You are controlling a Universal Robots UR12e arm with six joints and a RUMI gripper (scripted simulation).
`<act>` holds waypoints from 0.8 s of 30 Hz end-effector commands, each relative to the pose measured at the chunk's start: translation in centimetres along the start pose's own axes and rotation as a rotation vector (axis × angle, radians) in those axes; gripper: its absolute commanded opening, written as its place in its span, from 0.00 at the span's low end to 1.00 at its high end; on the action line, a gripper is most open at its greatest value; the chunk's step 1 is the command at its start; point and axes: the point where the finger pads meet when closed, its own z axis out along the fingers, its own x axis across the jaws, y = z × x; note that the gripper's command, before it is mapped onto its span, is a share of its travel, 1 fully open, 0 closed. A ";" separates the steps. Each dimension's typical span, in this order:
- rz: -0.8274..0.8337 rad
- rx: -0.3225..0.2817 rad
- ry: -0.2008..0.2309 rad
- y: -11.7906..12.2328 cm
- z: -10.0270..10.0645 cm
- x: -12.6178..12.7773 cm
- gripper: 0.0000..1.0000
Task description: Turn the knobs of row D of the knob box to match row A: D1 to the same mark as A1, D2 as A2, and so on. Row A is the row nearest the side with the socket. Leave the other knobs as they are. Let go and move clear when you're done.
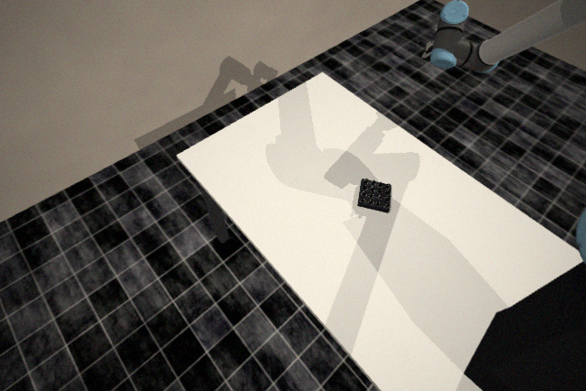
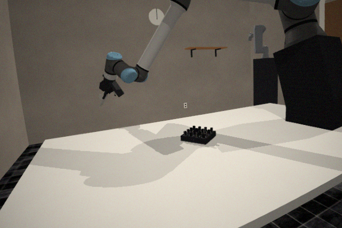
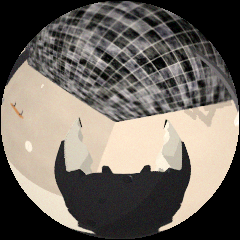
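The black knob box (image 1: 374, 195) (image 2: 199, 135) lies flat on the white table (image 1: 293, 235) (image 2: 193, 200). Several upright black knobs stand in rows on its top. The marks they point to, the row letters and the socket are too small to make out. The box is not in the wrist view. My gripper (image 3: 123, 119) is open, its two pale fingertips wide apart with nothing between them. In the exterior view it hangs in the air, well above and to the left of the box, at the far side of the table. In the top view it is mostly hidden behind the wrist.
The black robot pedestal (image 1: 535, 325) (image 2: 309, 87) stands at one end of the table. Shadows of the arm fall across the table and over the box. A wall shelf (image 2: 206, 48) and a grey device on a dark stand (image 2: 265, 81) are in the background.
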 end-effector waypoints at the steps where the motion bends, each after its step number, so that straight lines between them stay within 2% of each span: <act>1: 0.001 -0.002 0.000 0.2 -0.1 0.0 1.00; 24: 0.007 -0.001 -0.001 0.1 -0.5 0.0 1.00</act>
